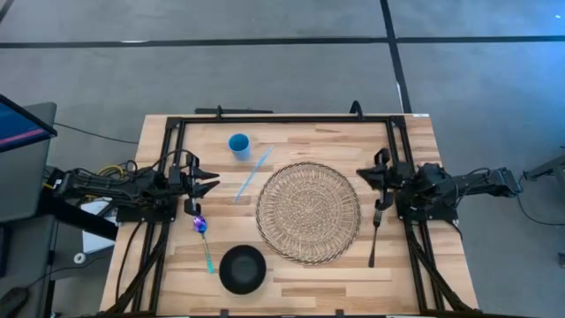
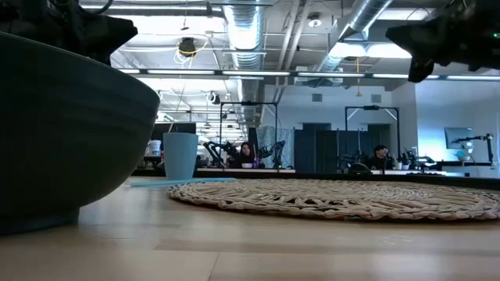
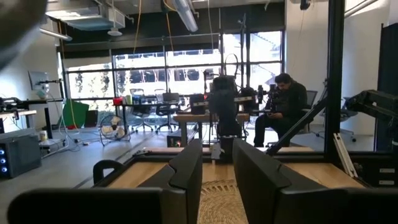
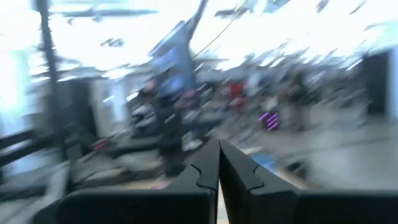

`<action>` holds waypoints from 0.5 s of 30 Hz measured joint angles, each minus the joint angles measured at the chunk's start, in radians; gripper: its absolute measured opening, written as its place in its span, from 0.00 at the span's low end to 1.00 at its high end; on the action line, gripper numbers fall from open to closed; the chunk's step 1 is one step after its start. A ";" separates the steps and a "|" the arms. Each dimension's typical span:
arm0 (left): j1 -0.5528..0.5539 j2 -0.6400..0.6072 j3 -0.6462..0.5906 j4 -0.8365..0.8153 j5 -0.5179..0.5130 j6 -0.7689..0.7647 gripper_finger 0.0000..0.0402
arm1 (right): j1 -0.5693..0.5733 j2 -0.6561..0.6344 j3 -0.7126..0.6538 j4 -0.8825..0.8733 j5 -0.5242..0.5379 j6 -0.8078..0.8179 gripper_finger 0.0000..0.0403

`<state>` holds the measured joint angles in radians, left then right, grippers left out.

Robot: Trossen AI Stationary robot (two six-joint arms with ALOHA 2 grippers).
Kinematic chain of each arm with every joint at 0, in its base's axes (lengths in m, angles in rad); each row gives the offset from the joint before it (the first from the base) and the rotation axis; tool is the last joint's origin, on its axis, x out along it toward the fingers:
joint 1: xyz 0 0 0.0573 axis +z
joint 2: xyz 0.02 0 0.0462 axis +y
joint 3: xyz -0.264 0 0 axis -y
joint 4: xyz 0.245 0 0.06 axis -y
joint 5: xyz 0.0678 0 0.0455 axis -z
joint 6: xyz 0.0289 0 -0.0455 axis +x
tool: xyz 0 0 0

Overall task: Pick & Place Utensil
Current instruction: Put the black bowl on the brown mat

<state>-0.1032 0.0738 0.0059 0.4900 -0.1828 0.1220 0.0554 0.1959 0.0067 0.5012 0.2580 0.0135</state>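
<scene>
Wooden table (image 1: 415, 265): fork (image 1: 374, 231) top hidden under right end effector (image 1: 364, 175).

Dark fork (image 1: 374, 237), lying flat and near-vertical at right of frame beside the woven mat; teal-handled spoon (image 1: 204, 243) with iridescent bowl, lower left, flat.

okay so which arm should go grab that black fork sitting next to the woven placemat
Probably the right arm. Its right gripper hovers well above the fork, which lies on the right of the woven placemat. The left gripper waits across the placemat, nearer the spoon.
</scene>
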 joint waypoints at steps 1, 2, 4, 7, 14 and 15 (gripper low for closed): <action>0.000 0.000 0.000 0.005 0.000 -0.006 0.23 | -0.005 0.000 0.000 0.032 0.040 -0.030 0.00; 0.000 0.000 0.000 0.006 0.000 -0.018 0.23 | -0.011 0.000 0.000 0.054 0.079 -0.046 0.00; 0.000 0.001 0.000 0.006 0.000 -0.036 0.23 | -0.021 0.000 0.000 0.088 0.136 -0.056 0.00; 0.000 0.006 0.000 0.007 -0.004 -0.066 0.23 | -0.039 0.000 0.000 0.109 0.158 -0.048 0.00; 0.000 0.099 0.083 -0.003 -0.008 -0.086 0.23 | -0.054 0.001 0.013 0.112 0.054 0.018 0.02; 0.000 0.132 0.111 -0.020 -0.008 -0.086 0.23 | -0.054 0.003 0.024 0.112 0.020 0.017 0.03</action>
<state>-0.1032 0.2057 0.1170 0.4702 -0.1905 0.0360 0.0017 0.1986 0.0303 0.6135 0.2784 0.0301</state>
